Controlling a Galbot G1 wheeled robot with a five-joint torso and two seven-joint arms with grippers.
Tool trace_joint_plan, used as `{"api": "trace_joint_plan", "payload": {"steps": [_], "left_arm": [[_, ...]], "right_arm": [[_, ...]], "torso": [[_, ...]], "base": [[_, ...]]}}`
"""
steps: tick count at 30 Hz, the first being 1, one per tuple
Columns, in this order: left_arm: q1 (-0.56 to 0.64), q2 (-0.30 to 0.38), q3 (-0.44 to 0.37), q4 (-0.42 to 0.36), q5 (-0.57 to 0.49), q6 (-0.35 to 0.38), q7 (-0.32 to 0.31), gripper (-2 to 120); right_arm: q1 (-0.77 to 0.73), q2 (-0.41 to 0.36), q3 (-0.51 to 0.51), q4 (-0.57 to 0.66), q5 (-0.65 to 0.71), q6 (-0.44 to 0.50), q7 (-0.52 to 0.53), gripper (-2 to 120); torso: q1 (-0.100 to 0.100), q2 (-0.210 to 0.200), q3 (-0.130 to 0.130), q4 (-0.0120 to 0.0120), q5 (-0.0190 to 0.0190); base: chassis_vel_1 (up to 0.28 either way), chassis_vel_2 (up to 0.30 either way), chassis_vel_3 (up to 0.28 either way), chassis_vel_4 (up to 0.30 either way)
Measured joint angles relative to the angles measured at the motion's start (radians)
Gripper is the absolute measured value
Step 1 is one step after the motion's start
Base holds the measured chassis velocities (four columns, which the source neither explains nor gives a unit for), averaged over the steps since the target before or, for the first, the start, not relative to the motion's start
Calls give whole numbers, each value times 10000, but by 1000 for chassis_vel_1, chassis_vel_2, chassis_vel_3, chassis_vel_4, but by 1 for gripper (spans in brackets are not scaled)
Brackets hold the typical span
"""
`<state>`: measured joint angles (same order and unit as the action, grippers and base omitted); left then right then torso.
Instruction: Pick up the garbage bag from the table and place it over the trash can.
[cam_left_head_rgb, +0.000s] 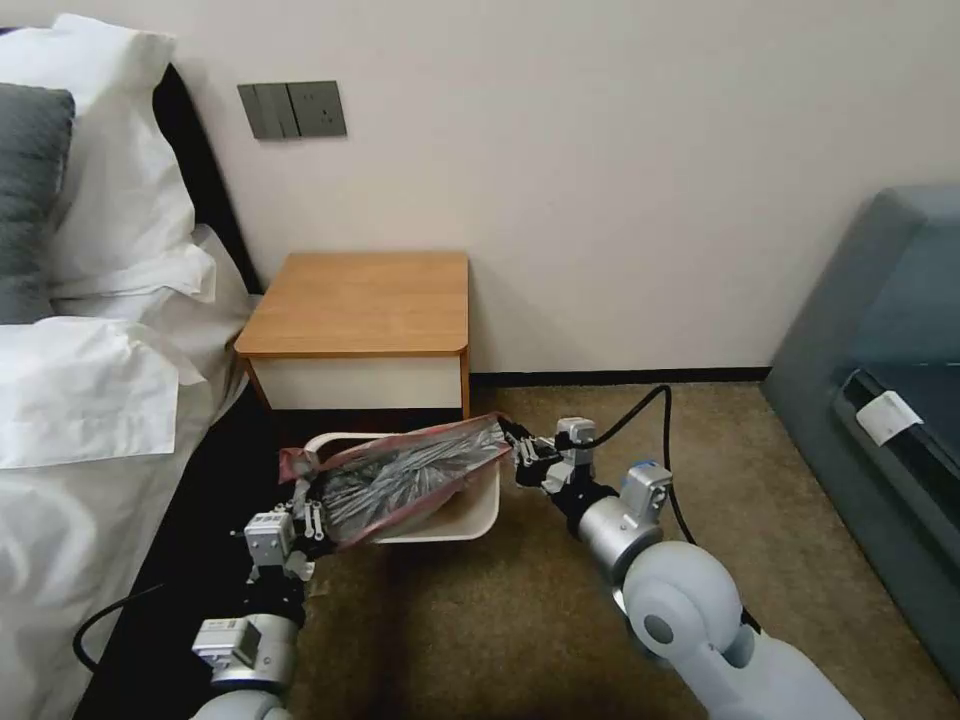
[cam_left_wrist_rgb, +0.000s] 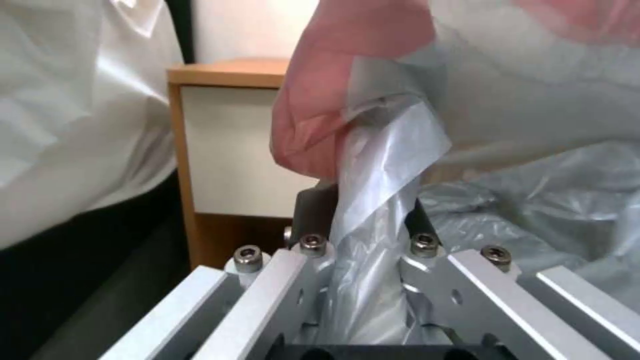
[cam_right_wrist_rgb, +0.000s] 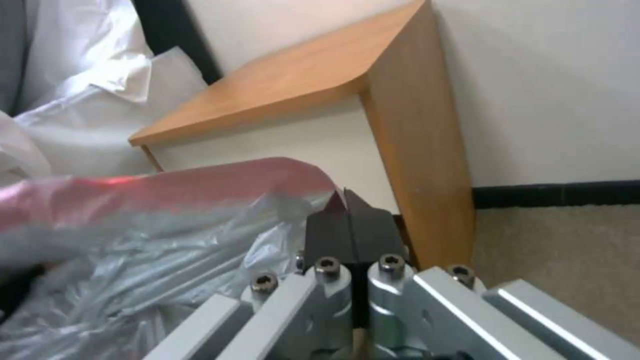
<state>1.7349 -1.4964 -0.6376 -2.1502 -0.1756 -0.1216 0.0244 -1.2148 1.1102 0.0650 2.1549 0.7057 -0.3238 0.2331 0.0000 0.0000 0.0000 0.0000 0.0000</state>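
Thin, crinkly, translucent grey plastic garbage bag with a pinkish-red rim band (cam_left_head_rgb: 410, 470): hung stretched between both grippers directly above the small rectangular pale cream plastic trash can (cam_left_head_rgb: 478, 520), whose rolled rim showed at the far left and along the near and right sides in the head view. Left gripper (cam_left_head_rgb: 305, 500): at the bag's left end, jaws closed on a twisted bunch of grey film; the left wrist view showed that film running down between the fingers (cam_left_wrist_rgb: 313, 210), with a fold of pink band just above. Right gripper (cam_left_head_rgb: 512, 445): at the bag's right end, over the bin's right rim; the right wrist view showed its dark fingertips (cam_right_wrist_rgb: 350, 227) pressed together (a sliver of pink rim caught at their tips). Small square nightstand table with an orange-brown wood top and white drawer front (cam_left_head_rgb: 365, 300): stood just behind the bin, against the wall, top bare; its right side panel appeared close behind the right fingertips in the right wrist view. White bed linen (cam_left_head_rgb: 90, 400): bordered the left arm closely. Brown carpet (cam_left_head_rgb: 720, 450): lay open to the right of the bin, as far as a grey upholstered seat (cam_left_head_rgb: 880, 340).
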Motion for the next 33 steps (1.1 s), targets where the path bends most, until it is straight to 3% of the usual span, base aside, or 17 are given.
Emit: {"api": "trace_joint_plan", "payload": {"steps": [3,7,10,14,17,18,19,23,24,27,33], "left_arm": [[-78,-12,-135,-45,-105,65,-15,7],[-204,-43,-324,-75,-243,165,-46,7],[-397,-41,-513,-84,-416,320,-107,7],[-445,-34,-540,-83,-419,366,-125,7],[-455,-23,-510,-63,-363,385,-140,7],[-429,-10,-413,-51,-201,388,-151,7],[-395,22,-321,-47,-24,388,-151,7],[-346,153,-161,-44,296,400,-148,7],[-346,153,-161,-44,296,400,-148,7],[-322,504,-61,-67,547,441,-21,7],[-326,938,-130,-139,896,451,201,7]], "right_arm": [[-165,-89,95,77,-422,24,-140,0],[-505,-279,344,172,-1014,224,-493,10],[-1344,-651,905,549,-1746,618,-1227,28],[-1733,-799,1144,807,-2191,923,-1587,37],[-1917,-899,1281,991,-3119,1515,-2095,45],[-1849,-955,1225,1012,-4234,2172,-2512,53],[-1627,-1016,1038,924,-5085,2637,-2727,61],[-871,-1209,317,445,-6404,3183,-3028,72],[-871,-1209,317,445,-6404,3183,-3028,72],[454,-1327,-1007,-214,-6583,3142,-3078,89],[2100,-1332,-2399,-951,-6688,2896,-3335,99]], "torso": [[-1,0,0,0,0],[0,0,0,1,1],[0,0,0,-1,0],[-1,0,0,-1,-1],[0,0,-1,-2,0],[0,0,0,-2,-1],[0,1,0,-2,0],[0,0,0,0,1],[0,0,0,0,1],[0,0,0,1,1],[0,0,1,1,-1]], "base": [[0,0,0,0],[0,0,0,0],[0,0,0,0],[0,0,0,0],[0,0,0,0],[0,0,0,0],[0,0,0,0],[0,0,0,0],[0,0,0,0],[0,0,0,0],[0,0,0,0]]}}
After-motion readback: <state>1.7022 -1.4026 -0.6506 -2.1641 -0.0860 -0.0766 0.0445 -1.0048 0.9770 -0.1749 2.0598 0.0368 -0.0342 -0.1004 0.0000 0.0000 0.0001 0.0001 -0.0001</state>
